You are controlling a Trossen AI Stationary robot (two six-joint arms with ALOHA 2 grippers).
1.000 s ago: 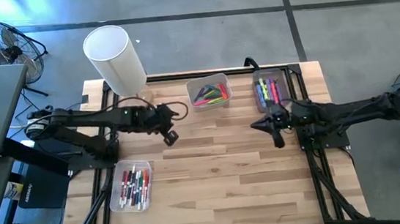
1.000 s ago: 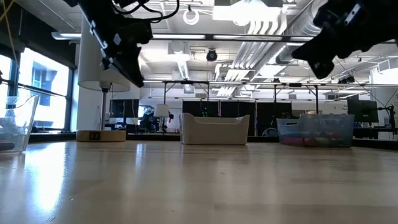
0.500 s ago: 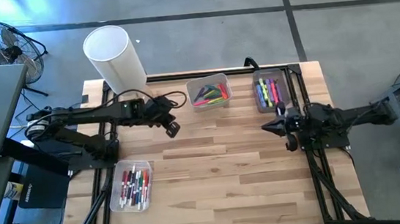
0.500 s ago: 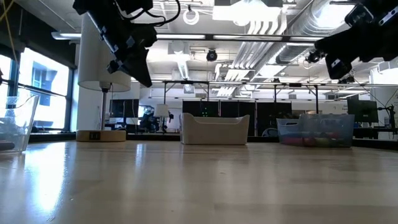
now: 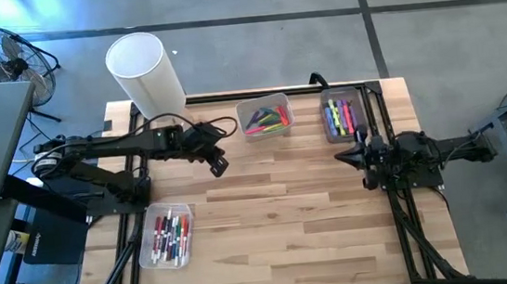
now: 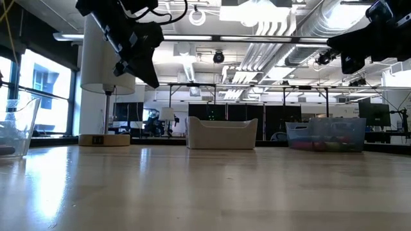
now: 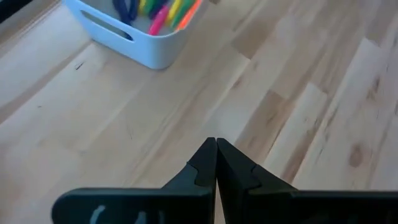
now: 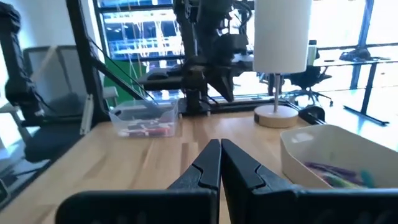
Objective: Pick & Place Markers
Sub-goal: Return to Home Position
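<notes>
Coloured markers lie in three bins: a white bin (image 5: 265,117) at the far middle with markers (image 7: 163,10), a clear bin (image 5: 343,115) at the far right, and a clear bin (image 5: 166,234) near the left front. My left gripper (image 5: 220,167) hangs shut and slanting down over bare table, left of the white bin (image 7: 127,34), its fingertips (image 7: 216,144) closed with nothing between them. My right gripper (image 5: 339,159) is shut and level at the right side, near the clear far-right bin (image 8: 339,155), and holds nothing (image 8: 220,144).
A white-shaded lamp (image 5: 146,73) stands at the far left corner on its round base (image 6: 104,139). Black frame rails run along the table's left and right edges (image 5: 400,212). Bare wood spreads across the table's middle and near side (image 5: 280,223).
My right gripper has drawn back toward the table's right edge and levelled out, staying shut. My left gripper has swung a little toward the far edge and the white bin, still shut. No marker or bin has moved.
</notes>
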